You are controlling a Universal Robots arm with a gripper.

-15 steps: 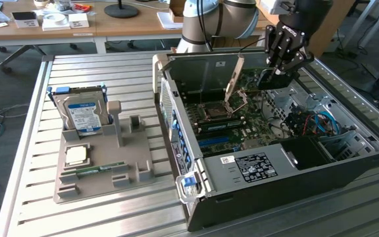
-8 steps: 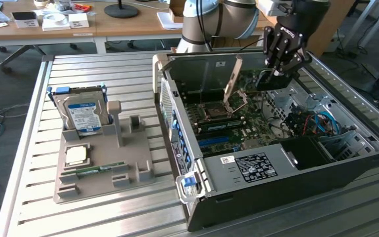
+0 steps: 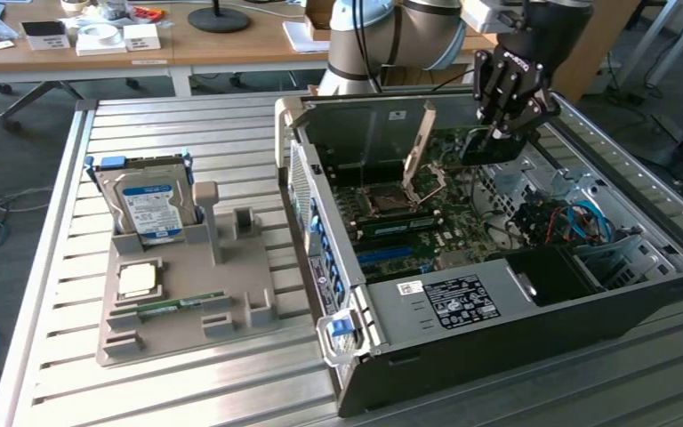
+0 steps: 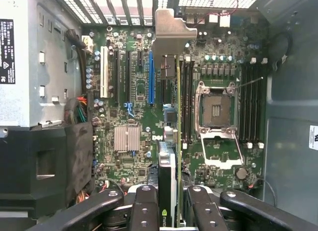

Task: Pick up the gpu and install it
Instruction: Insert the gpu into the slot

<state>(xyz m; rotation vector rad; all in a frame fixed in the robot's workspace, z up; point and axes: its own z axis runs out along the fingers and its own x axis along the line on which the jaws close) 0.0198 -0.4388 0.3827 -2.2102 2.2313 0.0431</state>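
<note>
The black two-finger gripper [image 4: 171, 211] is clenched on the gpu [image 4: 168, 166] — a thin dark card with a silvery metal bracket. The card stands edge-on between the fingers, facing the green motherboard [image 4: 112, 164] inside the open dark computer case [image 3: 579, 307].

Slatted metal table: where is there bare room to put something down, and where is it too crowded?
Free on the table: the far corner behind the hard drive; a narrow strip between the gray holder and the PC case; the near edge in front of the holder. Crowded: inside the case, where the gripper holds the gpu over the motherboard.
</note>
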